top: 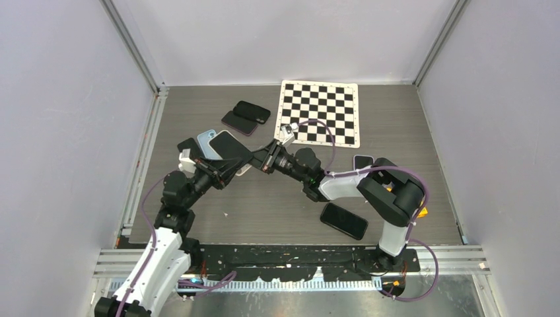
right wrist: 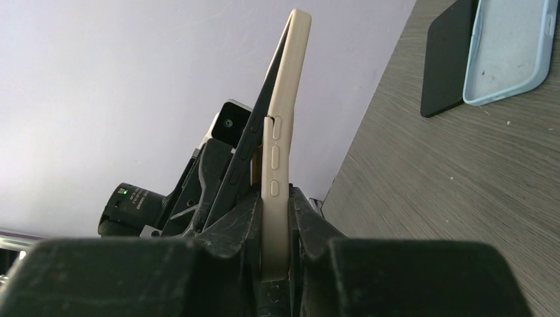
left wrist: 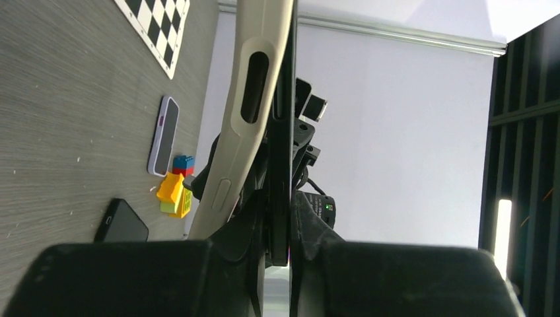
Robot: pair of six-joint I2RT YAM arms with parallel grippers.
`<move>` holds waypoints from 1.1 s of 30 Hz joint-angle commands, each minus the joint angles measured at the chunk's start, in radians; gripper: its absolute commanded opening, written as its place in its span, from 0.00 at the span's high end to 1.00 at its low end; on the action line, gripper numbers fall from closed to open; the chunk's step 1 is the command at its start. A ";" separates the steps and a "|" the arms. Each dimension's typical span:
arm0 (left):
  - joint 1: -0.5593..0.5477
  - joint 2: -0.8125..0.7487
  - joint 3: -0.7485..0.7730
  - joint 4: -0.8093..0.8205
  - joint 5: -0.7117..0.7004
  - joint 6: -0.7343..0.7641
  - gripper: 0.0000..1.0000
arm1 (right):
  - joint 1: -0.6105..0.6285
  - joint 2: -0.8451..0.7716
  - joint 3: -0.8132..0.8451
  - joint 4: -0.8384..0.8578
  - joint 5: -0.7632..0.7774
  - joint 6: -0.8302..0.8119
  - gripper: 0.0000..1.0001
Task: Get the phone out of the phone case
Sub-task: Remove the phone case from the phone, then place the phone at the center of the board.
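Left wrist shows the left gripper (left wrist: 280,239) clamped on the phone (left wrist: 285,99); the right gripper (right wrist: 276,214) pinches the case (right wrist: 285,92).

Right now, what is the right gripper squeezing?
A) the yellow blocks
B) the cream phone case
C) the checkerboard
B: the right gripper is shut on the cream phone case, while the left gripper clamps the dark phone.

Phone case (left wrist: 231,165) top beyond view's edge
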 commanded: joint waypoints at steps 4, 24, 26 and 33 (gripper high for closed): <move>0.008 -0.046 0.036 -0.086 0.050 0.051 1.00 | -0.076 -0.091 -0.080 0.108 -0.050 -0.021 0.99; 0.007 -0.135 0.184 -1.008 -0.275 0.668 1.00 | -0.133 -0.074 -0.061 -0.342 0.116 -0.091 0.99; 0.008 -0.088 0.197 -1.038 -0.376 0.705 1.00 | -0.092 -0.043 -0.035 -0.370 0.113 -0.096 0.99; 0.017 0.070 0.240 -1.027 -0.518 0.798 1.00 | -0.035 0.123 0.064 -0.318 0.088 -0.062 0.98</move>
